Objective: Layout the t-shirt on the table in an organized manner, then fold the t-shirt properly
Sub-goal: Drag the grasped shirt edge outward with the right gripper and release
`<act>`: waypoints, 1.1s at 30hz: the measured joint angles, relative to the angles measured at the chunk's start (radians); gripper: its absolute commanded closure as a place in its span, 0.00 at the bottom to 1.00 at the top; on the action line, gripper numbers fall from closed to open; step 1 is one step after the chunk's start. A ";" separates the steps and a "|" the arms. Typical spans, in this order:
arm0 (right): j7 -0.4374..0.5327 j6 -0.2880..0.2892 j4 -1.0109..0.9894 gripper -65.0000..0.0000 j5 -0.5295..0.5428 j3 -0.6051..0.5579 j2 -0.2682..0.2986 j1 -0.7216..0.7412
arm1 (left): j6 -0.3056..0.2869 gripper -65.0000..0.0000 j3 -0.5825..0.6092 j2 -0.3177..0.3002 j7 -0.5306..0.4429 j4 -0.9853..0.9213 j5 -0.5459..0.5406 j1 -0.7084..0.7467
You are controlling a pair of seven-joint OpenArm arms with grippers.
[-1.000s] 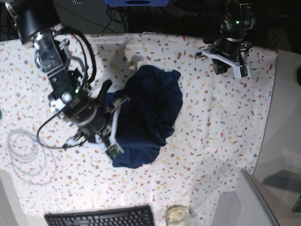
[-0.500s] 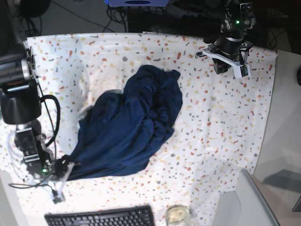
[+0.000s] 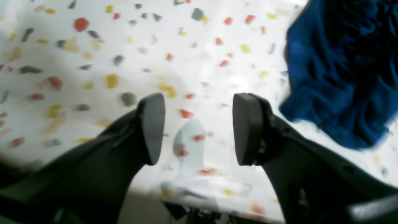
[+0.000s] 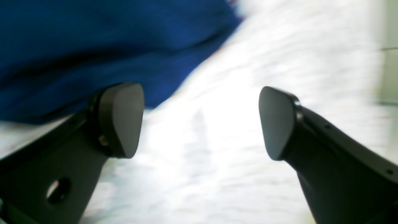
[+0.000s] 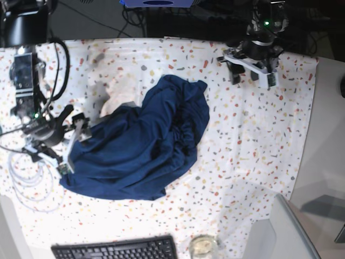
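1. White speckled cloth is covering the table (image 5: 253,135), and the t-shirt (image 5: 145,145) is lying on it left of centre in the base view as a rumpled navy heap, one end reaching toward the far edge and the other spreading toward the near-left side

2. Compared with half a second earlier, the right gripper (image 5: 70,141) is no longer down at the near-left corner pinching the hem; it is now sitting at the shirt's left edge with its jaws spread wide, and its own camera is showing nothing between its fingers (image 4: 119,119), only blue fabric behind one of them

3. That release is leaving the garment wider than it was a second ago, yet still creased and bunched, so I judge the layout step is only partly done and folding is not yet starting

4. Meanwhile the left gripper (image 5: 249,69) is hovering at the far edge, well apart from the shirt, its jaws having parted over bare cloth and holding nothing

5. Counting: one t-shirt, two grippers, one keyboard (image 5: 116,249) at the near edge, one coiled white cable (image 5: 29,178) near the right arm
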 measured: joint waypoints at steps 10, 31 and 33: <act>0.007 0.003 -0.164 0.18 -0.003 0.127 -0.146 -0.012 | 0.002 0.35 0.127 0.006 0.004 -0.005 0.004 -0.095; -0.030 0.155 -0.178 1.00 -0.014 0.236 -0.046 -0.053 | 0.010 0.35 0.181 -0.124 0.002 -0.066 0.009 -0.052; -0.030 0.156 -0.115 1.00 -0.015 0.234 -0.026 -0.103 | 0.005 0.35 0.183 -0.151 0.002 -0.037 0.007 -0.019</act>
